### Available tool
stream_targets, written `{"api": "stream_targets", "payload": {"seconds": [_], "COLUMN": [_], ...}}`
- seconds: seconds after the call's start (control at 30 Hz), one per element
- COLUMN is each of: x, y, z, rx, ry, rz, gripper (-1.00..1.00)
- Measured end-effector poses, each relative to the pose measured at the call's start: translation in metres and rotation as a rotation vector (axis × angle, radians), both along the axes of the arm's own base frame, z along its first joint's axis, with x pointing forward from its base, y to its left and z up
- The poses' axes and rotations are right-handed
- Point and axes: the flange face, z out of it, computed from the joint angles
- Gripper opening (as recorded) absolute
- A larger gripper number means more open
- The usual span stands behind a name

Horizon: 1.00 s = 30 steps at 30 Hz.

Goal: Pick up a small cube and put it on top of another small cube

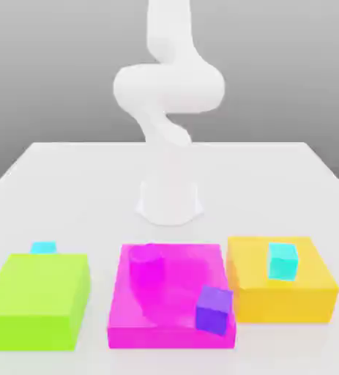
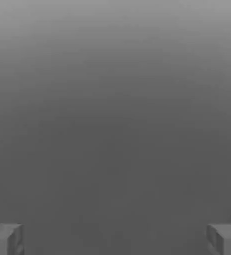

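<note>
White table (image 1: pixel 69 176) seen. Pincer (image 2: pixel 115 239) spread wide, nothing held. One small cube (image 1: pixel 282 261) set on yellow block (image 1: pixel 282 293), 3 o'clock of magenta block (image 1: pixel 172 296); other small cube (image 1: pixel 44 247) behind green block (image 1: pixel 36 299). Judged step: approach not begun. Next: descent over cube required.

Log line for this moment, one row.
gripper open, empty | cyan cube on yellow block | second cyan cube behind green block | stack not started

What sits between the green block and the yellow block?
In the exterior view, the big flat magenta block lies between the green block and the yellow block, carrying a small purple cube.
</note>
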Motion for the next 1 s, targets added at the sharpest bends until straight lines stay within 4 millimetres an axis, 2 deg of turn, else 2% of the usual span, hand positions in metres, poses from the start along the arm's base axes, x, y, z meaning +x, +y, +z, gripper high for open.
{"api": "stream_targets", "payload": {"seconds": [0.1,0.23,0.33,0.47,0.6,0.73,0.87,1.0], "x": [0.024,0.042,0.047,0.041,0.021,-0.011,-0.053,-0.107], "y": [-0.038,-0.081,-0.109,-0.141,-0.168,-0.192,-0.211,-0.234], "z": [-0.052,-0.124,-0.179,-0.252,-0.319,-0.378,-0.425,-0.46], "rx": [0.019,0.037,0.045,0.049,0.042,0.027,0.001,-0.027], "ry": [0.071,0.161,0.227,0.315,0.402,0.489,0.576,0.663], "rz": [0.024,0.05,0.066,0.083,0.094,0.102,0.106,0.086], "gripper": [0.0,0.0,0.0,0.0,0.0,0.0,0.0,0.0]}}
